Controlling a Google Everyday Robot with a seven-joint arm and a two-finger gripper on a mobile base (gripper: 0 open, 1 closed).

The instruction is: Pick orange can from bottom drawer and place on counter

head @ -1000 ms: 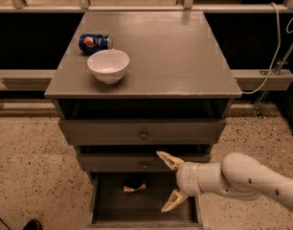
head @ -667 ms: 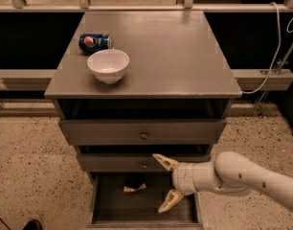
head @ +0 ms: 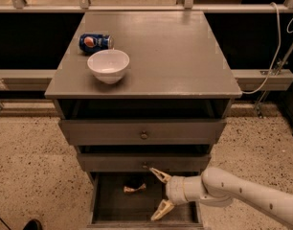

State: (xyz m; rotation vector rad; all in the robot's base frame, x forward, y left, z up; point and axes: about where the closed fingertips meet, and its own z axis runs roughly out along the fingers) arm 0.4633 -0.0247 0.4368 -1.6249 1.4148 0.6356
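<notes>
Hovering gripper (head: 152, 194) over bottom drawer (head: 113, 209) | fingers (head: 162, 208) spread wide, empty | orange can (head: 134, 188) crumpled, shiny

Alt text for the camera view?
The robot's gripper, fingers spread open, hangs over the open bottom drawer, just right of the crumpled orange can lying on its dark floor. On the counter above sit a white bowl and a blue can on its side.
</notes>
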